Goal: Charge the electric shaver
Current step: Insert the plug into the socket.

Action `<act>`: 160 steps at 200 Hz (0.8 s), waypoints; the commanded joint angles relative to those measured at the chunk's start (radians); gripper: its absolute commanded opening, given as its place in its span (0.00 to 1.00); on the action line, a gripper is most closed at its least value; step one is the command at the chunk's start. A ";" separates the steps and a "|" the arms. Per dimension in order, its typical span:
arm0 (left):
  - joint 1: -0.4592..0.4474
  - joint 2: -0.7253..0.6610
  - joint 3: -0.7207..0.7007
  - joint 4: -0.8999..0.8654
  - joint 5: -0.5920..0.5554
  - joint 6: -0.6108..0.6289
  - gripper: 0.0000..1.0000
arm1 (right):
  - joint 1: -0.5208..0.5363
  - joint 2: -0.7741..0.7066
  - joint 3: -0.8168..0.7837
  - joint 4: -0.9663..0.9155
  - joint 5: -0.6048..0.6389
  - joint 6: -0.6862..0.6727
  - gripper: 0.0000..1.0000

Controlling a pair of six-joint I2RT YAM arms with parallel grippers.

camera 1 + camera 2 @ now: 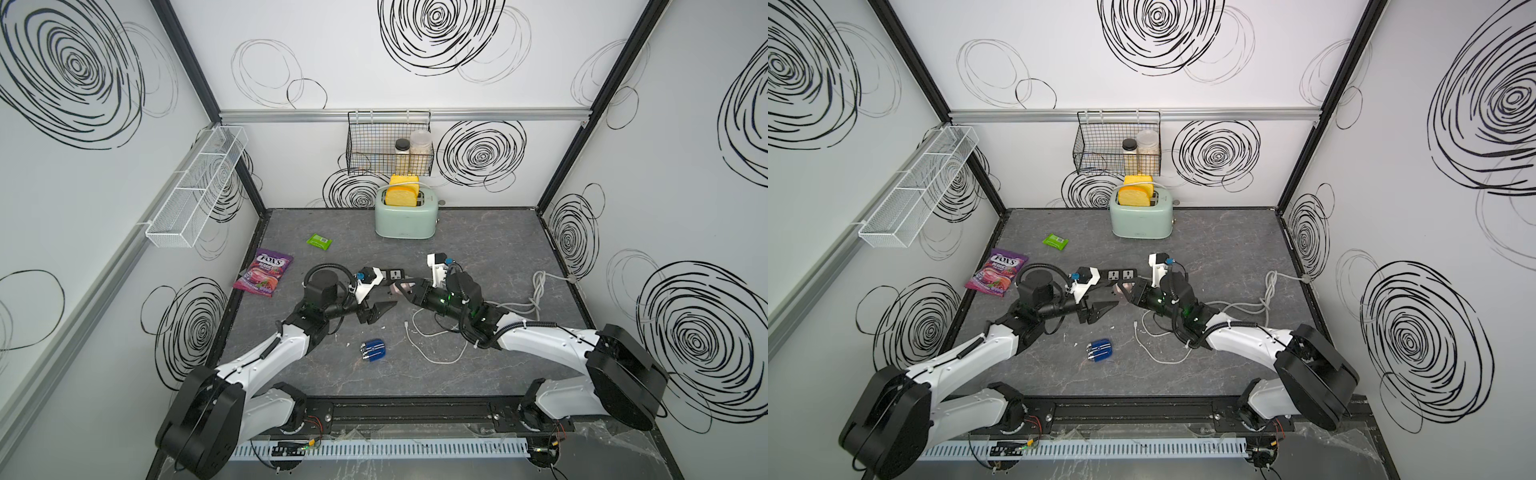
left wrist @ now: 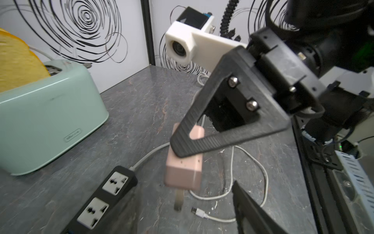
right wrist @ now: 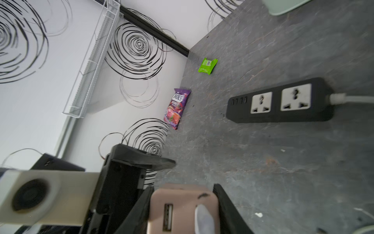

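White walls (image 1: 332, 62) with black scribbled swirls enclose a grey marbled tabletop (image 1: 478, 232).

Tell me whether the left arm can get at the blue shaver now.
Probably yes. The shaver lies alone on the table, just nearer the base than the left pincer, which is open and empty. The white cable lies beside it, apart; nothing seems to block the way.

White arms (image 1: 266, 353) with black joints, black ribbed triangular fingers (image 2: 222, 139), silver screws (image 2: 233, 81).
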 commanded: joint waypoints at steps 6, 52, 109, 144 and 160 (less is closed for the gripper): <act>0.033 -0.098 -0.035 -0.039 -0.110 0.017 0.81 | -0.014 0.062 0.085 -0.101 0.147 -0.197 0.00; 0.081 -0.210 -0.083 -0.054 -0.269 -0.050 0.97 | -0.025 0.207 0.206 -0.177 0.275 -0.362 0.00; 0.139 -0.242 -0.167 0.044 -0.430 -0.194 0.97 | -0.025 0.390 0.340 -0.222 0.400 -0.445 0.00; 0.144 -0.237 -0.163 0.011 -0.431 -0.162 0.97 | -0.025 0.452 0.380 -0.219 0.452 -0.469 0.00; 0.146 -0.237 -0.162 0.011 -0.428 -0.153 0.97 | -0.025 0.484 0.409 -0.232 0.471 -0.488 0.00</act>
